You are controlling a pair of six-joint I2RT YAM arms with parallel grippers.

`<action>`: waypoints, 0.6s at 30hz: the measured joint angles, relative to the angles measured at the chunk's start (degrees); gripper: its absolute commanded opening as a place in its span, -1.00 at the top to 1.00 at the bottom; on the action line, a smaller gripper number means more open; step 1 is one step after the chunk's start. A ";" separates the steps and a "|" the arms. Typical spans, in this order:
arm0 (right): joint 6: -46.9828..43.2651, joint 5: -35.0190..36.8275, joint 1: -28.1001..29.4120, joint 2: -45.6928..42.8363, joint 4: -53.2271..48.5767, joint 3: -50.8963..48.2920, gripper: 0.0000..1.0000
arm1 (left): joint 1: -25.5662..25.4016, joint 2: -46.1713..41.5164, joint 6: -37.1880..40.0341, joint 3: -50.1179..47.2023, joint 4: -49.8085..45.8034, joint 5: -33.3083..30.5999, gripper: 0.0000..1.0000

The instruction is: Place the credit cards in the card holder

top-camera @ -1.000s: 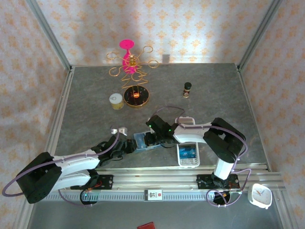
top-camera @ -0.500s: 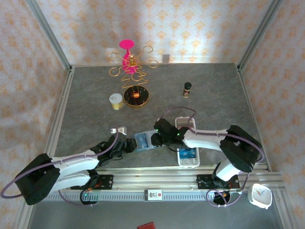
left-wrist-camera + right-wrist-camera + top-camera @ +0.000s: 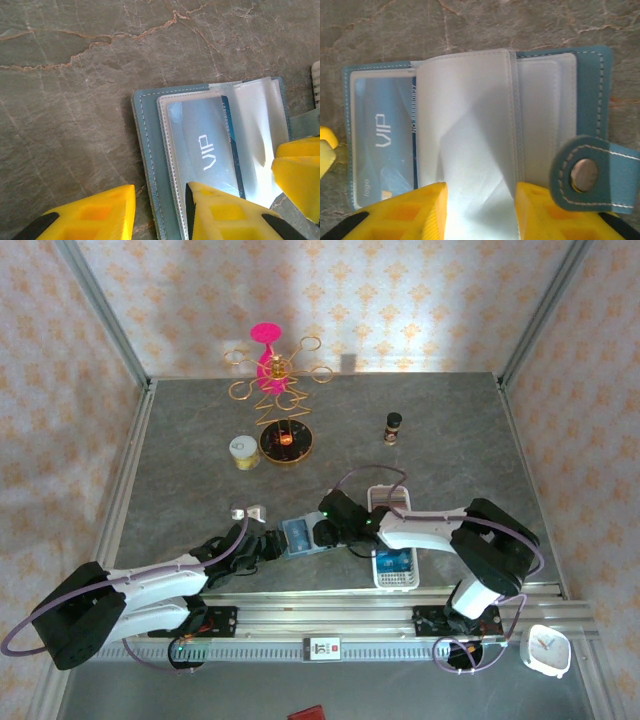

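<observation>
Risk, loose leaf: we are judging that the clear leaf (image 3: pixel 470 125) rising between the fingers of the right gripper (image 3: pixel 480 192) may flop back over the pocket mouths, since nothing is clamping it, and that would be blocking the next card
Risk, sliding holder: the card holder (image 3: pixel 145 150) is lying flat on the smooth table (image 3: pixel 75 100), so a card pushed in from the right gripper's side could be shoving it toward the left gripper (image 3: pixel 160 192) unless it is pinned
Risk, tab: the closing tab (image 3: pixel 590 175) is lying just outside the right gripper's right finger, where a sideways move could be snagging it
Left gripper: its jaws are standing apart, one finger over bare table and the other over the sleeve stack, with the cover edge running between them; we cannot tell whether it is pressing down
Right gripper: its jaws are spread on either side of the clear leaf, not pinching it as far as we are seeing
Card holder: it is lying open directly ahead of both sets of fingers, between the two grippers
Holder contents: a blue card (image 3: pixel 385 140) marked VIP is sitting in a sleeve on the half nearer the left gripper; the sleeves nearer the tab are looking empty
White tray (image 3: pixel 393 502): it is lying beside the right gripper's arm, with something bluish in it that is too small for us to name
</observation>
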 measured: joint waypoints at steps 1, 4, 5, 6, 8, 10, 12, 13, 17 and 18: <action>0.24 -0.57 0.00 0.04 0.48 0.00 0.13 | 0.00 0.00 0.00 0.00 0.00 -0.02 0.33; 0.81 -1.90 0.00 0.31 1.66 0.00 0.12 | 0.00 0.00 -0.02 0.00 0.00 -0.04 0.34; 1.07 -2.36 0.00 0.33 1.97 0.00 0.11 | 0.00 0.00 -0.02 -0.04 0.02 -0.04 0.34; 1.27 -2.75 0.00 0.37 2.43 0.00 0.11 | 0.00 0.00 -0.02 -0.20 0.04 -0.04 0.35; 1.86 -3.85 0.07 0.42 3.48 0.00 0.11 | 0.00 -0.02 -0.02 -0.70 0.04 -0.07 0.35; 2.60 -5.20 0.15 0.44 4.94 0.00 0.11 | 0.00 -0.02 -0.04 -1.01 0.09 -0.07 0.37; 3.26 -6.21 0.26 0.68 6.67 -0.02 0.11 | 0.00 -0.02 -0.04 -1.01 0.11 -0.07 0.38; 3.63 -6.80 0.35 0.92 7.48 0.00 0.11 | 0.00 -0.02 -0.04 -1.01 0.11 -0.07 0.38; 4.72 -8.35 0.48 2.23 9.68 0.00 0.11 | 0.00 -0.02 -0.04 -1.14 0.24 -0.07 0.41; 4.94 -8.70 0.50 2.51 10.08 0.00 0.11 | 0.00 -0.02 -0.04 -1.18 0.26 -0.07 0.42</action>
